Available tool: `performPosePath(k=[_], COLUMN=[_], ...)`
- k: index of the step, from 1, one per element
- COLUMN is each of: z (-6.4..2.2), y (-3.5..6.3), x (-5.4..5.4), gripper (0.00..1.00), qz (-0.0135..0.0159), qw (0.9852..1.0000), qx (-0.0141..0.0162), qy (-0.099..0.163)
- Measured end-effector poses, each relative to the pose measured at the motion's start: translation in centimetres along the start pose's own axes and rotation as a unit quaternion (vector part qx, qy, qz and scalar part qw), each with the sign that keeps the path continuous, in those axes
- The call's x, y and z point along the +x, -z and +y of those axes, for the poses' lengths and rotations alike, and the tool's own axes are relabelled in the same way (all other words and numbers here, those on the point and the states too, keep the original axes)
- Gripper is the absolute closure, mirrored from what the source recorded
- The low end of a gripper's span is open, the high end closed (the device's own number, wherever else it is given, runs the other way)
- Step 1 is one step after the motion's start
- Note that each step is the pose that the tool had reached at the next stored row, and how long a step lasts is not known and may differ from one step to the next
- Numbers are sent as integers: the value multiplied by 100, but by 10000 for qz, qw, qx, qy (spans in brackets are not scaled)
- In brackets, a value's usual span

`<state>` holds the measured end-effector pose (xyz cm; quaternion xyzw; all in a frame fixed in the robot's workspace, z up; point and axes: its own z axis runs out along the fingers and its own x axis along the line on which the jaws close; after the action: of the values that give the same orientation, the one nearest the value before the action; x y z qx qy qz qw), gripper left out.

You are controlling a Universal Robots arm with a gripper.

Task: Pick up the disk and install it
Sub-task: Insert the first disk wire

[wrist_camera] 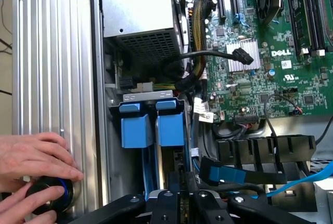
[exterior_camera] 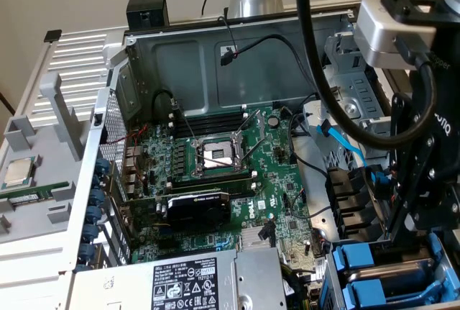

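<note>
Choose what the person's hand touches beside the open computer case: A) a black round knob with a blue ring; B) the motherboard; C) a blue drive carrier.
A: the person's hand rests on the black round knob with its blue ring, apart from the blue drive carriers.

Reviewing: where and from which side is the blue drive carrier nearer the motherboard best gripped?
Grip the blue drive carrier by its exposed upper edge, pincer coming from above the open case, probably: it stands on edge in the bay, so its broad faces are walled in.
</note>
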<state>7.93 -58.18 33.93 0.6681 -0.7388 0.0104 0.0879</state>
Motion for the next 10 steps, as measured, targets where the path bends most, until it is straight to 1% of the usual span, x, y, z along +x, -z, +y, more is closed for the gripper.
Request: performPosePath(k=[10], z=[-5], y=[-11], x=[-6], gripper=[84], qz=[-2], qw=[10000], qx=[0], qy=[0])
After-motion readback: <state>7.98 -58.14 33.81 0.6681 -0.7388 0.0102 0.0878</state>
